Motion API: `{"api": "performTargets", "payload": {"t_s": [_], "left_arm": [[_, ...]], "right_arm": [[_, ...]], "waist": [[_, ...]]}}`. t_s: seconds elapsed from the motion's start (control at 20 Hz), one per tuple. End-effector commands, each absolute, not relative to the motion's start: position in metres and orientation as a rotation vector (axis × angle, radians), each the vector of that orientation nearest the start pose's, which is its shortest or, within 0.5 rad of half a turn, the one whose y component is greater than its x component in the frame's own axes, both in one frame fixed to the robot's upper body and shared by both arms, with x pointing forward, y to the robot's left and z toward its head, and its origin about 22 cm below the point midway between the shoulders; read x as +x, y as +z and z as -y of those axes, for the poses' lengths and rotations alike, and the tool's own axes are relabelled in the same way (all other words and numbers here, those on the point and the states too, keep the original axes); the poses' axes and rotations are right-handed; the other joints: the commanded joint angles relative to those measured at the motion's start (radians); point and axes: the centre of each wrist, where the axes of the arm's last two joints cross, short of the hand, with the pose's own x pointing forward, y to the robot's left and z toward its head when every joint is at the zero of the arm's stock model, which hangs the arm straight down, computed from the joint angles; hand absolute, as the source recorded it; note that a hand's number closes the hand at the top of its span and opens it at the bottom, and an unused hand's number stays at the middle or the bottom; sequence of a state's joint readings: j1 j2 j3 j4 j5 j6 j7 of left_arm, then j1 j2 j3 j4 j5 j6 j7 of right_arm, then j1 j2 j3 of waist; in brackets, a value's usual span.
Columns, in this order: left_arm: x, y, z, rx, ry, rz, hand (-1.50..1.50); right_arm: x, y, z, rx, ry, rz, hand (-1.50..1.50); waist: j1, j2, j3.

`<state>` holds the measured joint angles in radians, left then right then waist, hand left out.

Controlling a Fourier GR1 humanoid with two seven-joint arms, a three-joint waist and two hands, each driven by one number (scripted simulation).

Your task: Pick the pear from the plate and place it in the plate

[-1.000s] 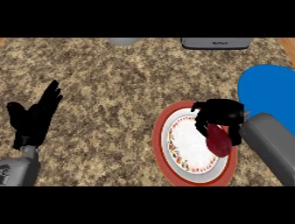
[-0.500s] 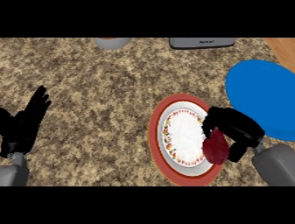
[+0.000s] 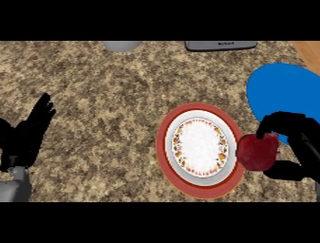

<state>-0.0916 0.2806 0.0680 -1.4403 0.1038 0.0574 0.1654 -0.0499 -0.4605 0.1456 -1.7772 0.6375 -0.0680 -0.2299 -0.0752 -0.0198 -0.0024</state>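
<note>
Black fingers (image 3: 278,124) of the right hand (image 3: 304,148) curl round one dark red pear (image 3: 258,152), held between two plates: red-rimmed plate (image 3: 202,150) and blue plate (image 3: 292,95), partly cut off. Left hand (image 3: 23,135) rests with fingers spread.

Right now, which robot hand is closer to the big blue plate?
The right robot hand, curled round the red pear, sits at the blue plate's lower edge. The left robot hand rests open, far across the counter.

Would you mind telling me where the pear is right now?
The pear is in the right hand, at the head view's right, between the red-rimmed plate and the blue plate.
</note>
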Motion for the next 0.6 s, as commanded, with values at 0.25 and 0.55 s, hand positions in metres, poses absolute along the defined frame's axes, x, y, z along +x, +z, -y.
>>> {"api": "performTargets", "payload": {"t_s": [0.25,0.55], "left_arm": [[0.278,0.018,-0.292,0.190,-0.064,1.405,0.00],[0.269,0.007,-0.288,0.180,-0.103,1.407,0.00]], "right_arm": [[0.227,0.137,0.336,-0.831,0.683,1.826,1.50],[0.257,0.115,0.393,-0.915,0.604,1.737,1.50]], "waist": [[0.066,0.019,0.002],[0.082,0.021,0.003]]}}
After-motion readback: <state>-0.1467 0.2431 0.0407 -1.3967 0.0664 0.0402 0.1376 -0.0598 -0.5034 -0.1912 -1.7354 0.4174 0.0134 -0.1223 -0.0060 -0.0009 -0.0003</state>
